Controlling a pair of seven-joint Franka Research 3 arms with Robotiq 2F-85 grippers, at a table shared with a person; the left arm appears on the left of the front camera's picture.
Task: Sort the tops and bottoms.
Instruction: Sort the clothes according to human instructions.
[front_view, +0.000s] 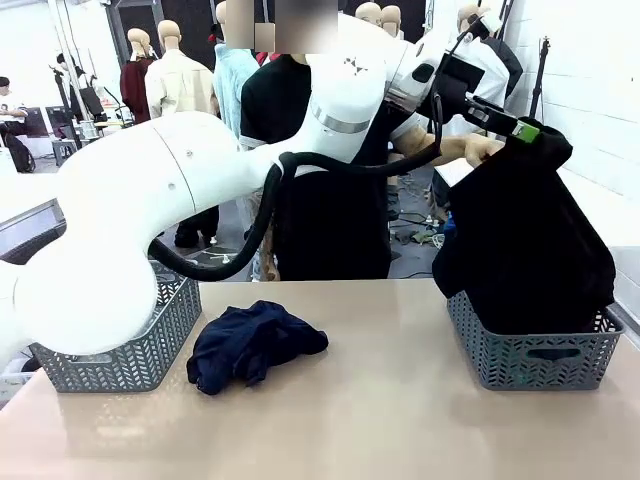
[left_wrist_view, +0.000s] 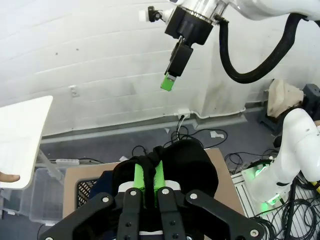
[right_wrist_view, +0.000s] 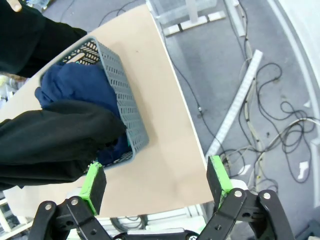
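One black garment hangs straight down from the left hand, clenched on its top, lower end inside the grey basket at the worktop's right edge; the right hand is released above.

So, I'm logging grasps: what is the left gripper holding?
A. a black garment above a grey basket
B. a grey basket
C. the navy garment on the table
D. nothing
A: the left gripper is shut on the black garment, which hangs down into the grey basket.
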